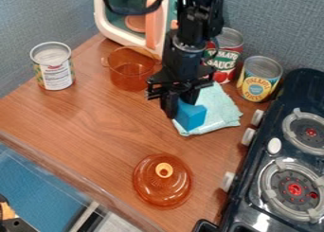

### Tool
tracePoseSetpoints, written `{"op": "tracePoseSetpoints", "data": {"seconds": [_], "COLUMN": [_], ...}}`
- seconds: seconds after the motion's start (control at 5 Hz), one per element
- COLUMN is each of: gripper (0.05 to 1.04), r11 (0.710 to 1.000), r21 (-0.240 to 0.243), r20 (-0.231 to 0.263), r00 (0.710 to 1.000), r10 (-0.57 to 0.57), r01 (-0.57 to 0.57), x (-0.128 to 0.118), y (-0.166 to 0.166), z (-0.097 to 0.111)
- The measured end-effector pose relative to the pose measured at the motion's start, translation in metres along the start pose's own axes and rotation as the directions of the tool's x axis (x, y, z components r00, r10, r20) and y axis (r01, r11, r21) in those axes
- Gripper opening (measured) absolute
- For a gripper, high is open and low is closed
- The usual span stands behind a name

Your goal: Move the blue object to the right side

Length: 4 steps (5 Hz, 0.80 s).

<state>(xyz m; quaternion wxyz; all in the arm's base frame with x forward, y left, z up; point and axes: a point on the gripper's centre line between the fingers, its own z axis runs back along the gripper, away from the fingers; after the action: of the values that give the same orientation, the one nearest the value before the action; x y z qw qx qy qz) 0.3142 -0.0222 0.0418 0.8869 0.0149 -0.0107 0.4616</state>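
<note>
The black gripper [180, 101] hangs down just right of the view's middle, shut on a blue block [191, 115]. One finger covers the block's left side, and the block's upper part is partly hidden between the fingers. Behind and below the block lies a folded light-teal cloth [219, 108] on the wooden counter [95, 127]. Whether the block touches the cloth, I cannot tell.
A black stove [250, 191] with knobs takes up the right side. Two cans, one red [233, 49] and one yellow [259, 79], stand behind the cloth. An amber pot [130, 70], another can [53, 67] and a closed white toy oven [109, 22] are at the back left; an amber lid [163, 186] lies in front.
</note>
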Motion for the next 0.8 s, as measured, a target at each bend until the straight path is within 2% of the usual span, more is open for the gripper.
{"op": "tracePoseSetpoints", "data": {"seconds": [0.2,0.4,0.6,0.8], "gripper": [0.317,0.317,0.317,0.317], "r11": [0.968,0.934,0.911,0.905], "r21": [-0.006,-0.003,-0.028,-0.022], "r20": [0.039,0.061,0.093,0.100], "r00": [0.967,0.933,0.909,0.902], "r10": [-0.251,-0.356,-0.406,-0.420], "r01": [0.251,0.357,0.410,0.424], "x": [-0.014,-0.021,-0.026,-0.032], "y": [-0.011,-0.017,-0.027,-0.032], "z": [-0.004,-0.016,-0.027,-0.037]}}
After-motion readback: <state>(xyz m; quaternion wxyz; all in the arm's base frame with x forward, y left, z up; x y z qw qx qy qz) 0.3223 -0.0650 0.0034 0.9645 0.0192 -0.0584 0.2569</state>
